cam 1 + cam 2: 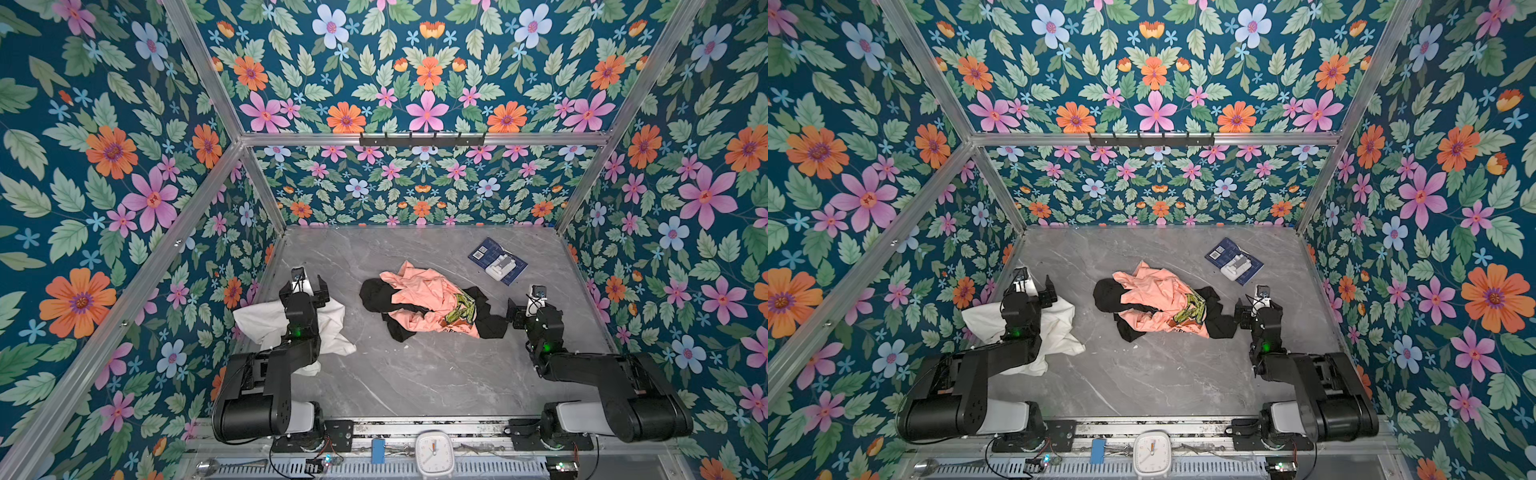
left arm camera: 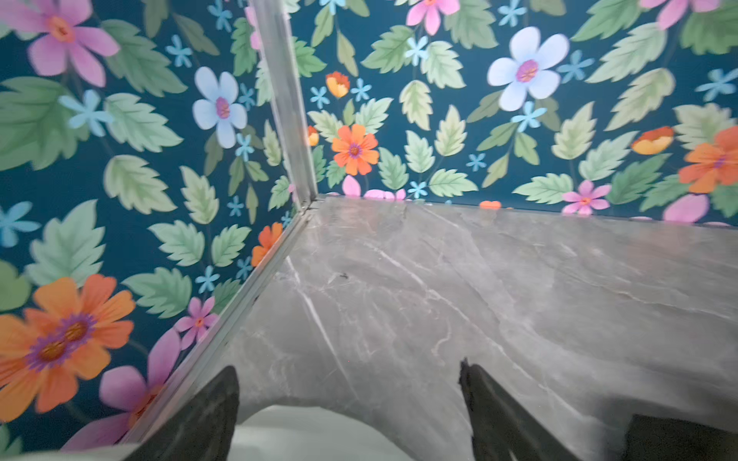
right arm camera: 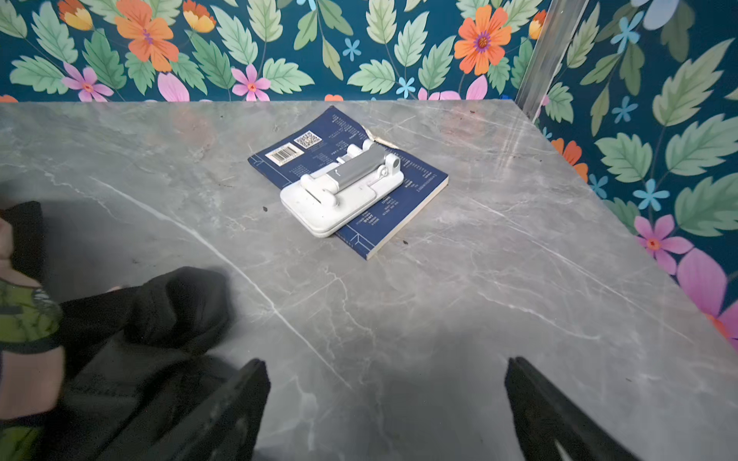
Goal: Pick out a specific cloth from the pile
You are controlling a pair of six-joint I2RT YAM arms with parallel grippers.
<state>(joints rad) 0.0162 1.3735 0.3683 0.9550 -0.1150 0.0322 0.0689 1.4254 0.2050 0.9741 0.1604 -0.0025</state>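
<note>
The white cloth (image 1: 336, 328) (image 1: 1061, 328) lies crumpled on the table's left side, apart from the pile (image 1: 428, 305) (image 1: 1158, 303). My left arm covers part of it. My left gripper (image 1: 305, 287) (image 1: 1034, 291) hovers open over its far edge. In the left wrist view the cloth (image 2: 311, 433) shows low between the spread fingers of the left gripper (image 2: 347, 369), ungripped. The pile holds a peach-orange printed shirt (image 1: 415, 297) on black garments (image 1: 374, 296). My right gripper (image 1: 524, 308) (image 1: 1253, 308) (image 3: 387, 363) stands open beside the pile's right end, over bare table, next to black fabric (image 3: 159, 319).
A dark blue card (image 1: 482, 251) (image 3: 287, 147) carrying a white block (image 1: 500, 266) (image 3: 339, 195) lies at the back right. Floral walls with metal posts close in the grey marble table (image 1: 415, 374) on three sides. A white clock (image 1: 434, 453) sits on the front rail.
</note>
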